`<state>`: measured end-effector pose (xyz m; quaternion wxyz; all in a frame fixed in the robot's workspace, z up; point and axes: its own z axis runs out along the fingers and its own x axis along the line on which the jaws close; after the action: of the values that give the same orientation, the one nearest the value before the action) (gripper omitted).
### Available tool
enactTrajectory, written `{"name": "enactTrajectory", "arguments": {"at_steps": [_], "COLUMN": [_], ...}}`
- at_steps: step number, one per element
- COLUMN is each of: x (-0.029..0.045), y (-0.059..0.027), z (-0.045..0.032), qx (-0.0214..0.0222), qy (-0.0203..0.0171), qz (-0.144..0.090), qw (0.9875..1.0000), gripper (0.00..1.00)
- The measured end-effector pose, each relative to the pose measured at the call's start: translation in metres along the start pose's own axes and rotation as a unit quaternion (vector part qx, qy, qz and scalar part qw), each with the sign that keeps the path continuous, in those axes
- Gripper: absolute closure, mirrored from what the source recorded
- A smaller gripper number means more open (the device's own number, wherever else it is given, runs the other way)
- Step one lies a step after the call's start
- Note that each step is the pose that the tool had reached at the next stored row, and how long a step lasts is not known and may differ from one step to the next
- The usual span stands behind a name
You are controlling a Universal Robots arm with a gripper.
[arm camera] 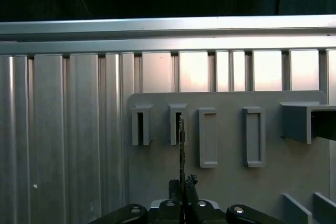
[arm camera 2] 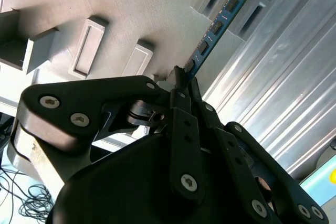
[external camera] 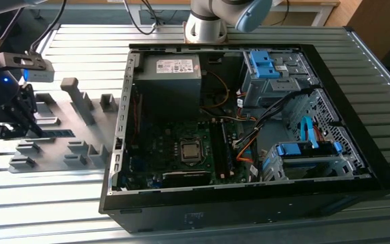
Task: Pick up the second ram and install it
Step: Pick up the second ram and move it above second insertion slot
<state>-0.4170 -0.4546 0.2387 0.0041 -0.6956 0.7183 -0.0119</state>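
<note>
The second ram (arm camera 2: 214, 26) is a thin blue strip with small black chips; it stands on edge on the grey holder plate (arm camera 2: 121, 9), its far end between two holder blocks. My gripper (arm camera 2: 182, 78) has its black fingers pinched together on the strip's near end. In the first wrist view the ram (arm camera: 181, 148) shows edge-on, running from a slotted block down to the gripper (arm camera: 182, 184). In the exterior view the gripper (external camera: 40, 133) is low over the plate at the exterior view's left, with the ram (external camera: 61, 133) beside it.
The open black PC case (external camera: 357, 168) lies to the exterior view's right of the holder plate (external camera: 53, 162), with the motherboard's black slot rails (external camera: 226, 147) inside. Tall grey holder blocks (external camera: 79, 101) stand on the plate. Everything rests on a ribbed metal table (external camera: 46, 203).
</note>
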Motion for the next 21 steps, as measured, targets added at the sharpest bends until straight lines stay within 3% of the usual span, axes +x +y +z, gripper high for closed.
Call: {"name": "enactTrajectory", "arguments": {"at_steps": [21], "x": [0.0001], "y": [-0.0001], "z": [-0.005], "qx": [-0.0001], "qy": [0.0], "qz": [0.0], "qw": [1.0], "gripper": [0.86]}}
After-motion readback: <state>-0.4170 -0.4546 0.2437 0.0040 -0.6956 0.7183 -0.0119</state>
